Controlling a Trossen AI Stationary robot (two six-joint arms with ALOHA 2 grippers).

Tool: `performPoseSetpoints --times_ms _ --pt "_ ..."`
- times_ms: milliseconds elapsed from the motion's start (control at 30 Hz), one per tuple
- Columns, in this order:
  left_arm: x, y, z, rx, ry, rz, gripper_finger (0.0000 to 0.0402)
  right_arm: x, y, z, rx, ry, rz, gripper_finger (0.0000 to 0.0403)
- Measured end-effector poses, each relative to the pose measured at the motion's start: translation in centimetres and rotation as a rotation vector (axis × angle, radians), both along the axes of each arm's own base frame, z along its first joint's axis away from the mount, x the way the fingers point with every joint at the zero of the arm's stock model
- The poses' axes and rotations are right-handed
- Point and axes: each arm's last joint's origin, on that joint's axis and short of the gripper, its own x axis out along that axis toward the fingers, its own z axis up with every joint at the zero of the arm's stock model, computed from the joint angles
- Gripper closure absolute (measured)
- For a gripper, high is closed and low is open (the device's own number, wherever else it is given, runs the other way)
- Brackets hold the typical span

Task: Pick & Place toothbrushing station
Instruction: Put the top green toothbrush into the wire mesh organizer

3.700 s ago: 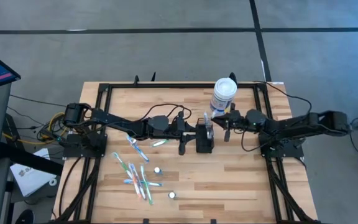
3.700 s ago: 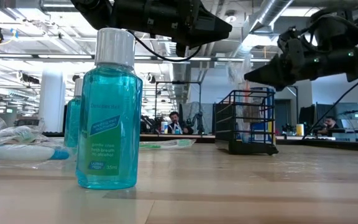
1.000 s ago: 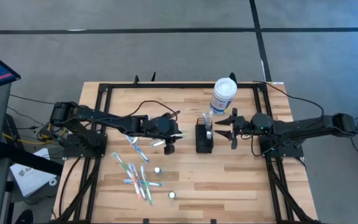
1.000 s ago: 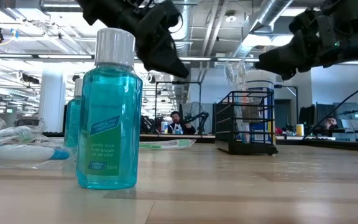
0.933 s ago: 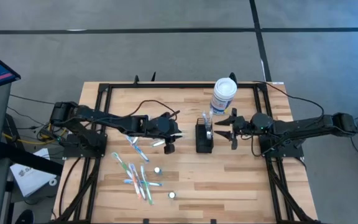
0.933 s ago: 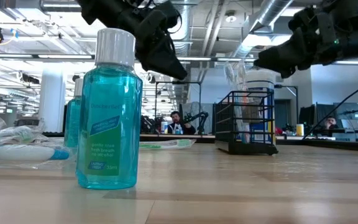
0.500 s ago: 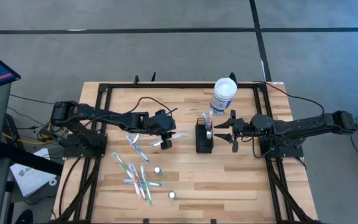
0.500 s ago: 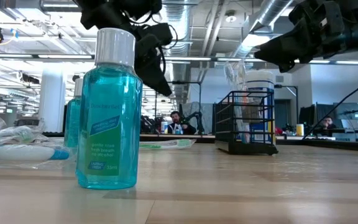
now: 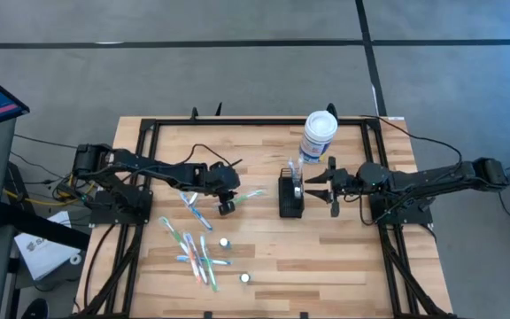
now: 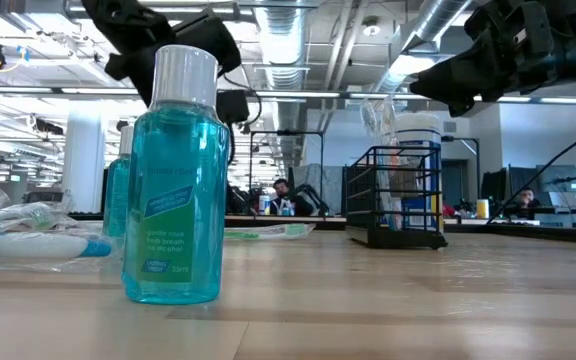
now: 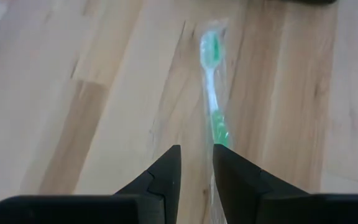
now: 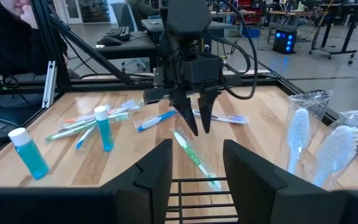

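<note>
Caddy sitting mid-table, just left of my right gripper.
I'm hovering the right gripper (image 9: pixel 329 188) partly open and empty beside the caddy (image 9: pixel 290 197); left gripper (image 9: pixel 225 205), fingers slightly parted and empty, is hanging over a green toothbrush (image 9: pixel 250 195).

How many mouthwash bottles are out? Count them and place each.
2. One bottle stands beside the toothbrush pile; the other bottle stands alone nearer the table's front edge. No others show.

Wooden table (image 9: pixel 343 257) bearing the black toothbrushing station (image 9: pixel 290 196) at centre, a white canister (image 9: pixel 318 136) behind, wrapped toothbrushes (image 9: pixel 195 252) and small mouthwash bottles (image 9: pixel 225 242) left.
</note>
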Motion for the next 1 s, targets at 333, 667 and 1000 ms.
performPoseSetpoints --times_ms 333,667,1000 --pt "-1.2 -0.3 -1.6 -0.059 0.04 0.014 0.0278 0.0 0.0 0.0 0.0 0.0 0.0 0.027" --pt "-2.5 -0.4 -3.1 -0.082 0.079 0.041 0.0239 0.0 0.0 0.0 0.0 -0.001 0.0 0.0269" --pt "-2.7 -0.3 -2.8 -0.083 0.036 0.042 0.0235 0.0 0.0 0.0 0.0 -0.001 -0.001 0.0269"
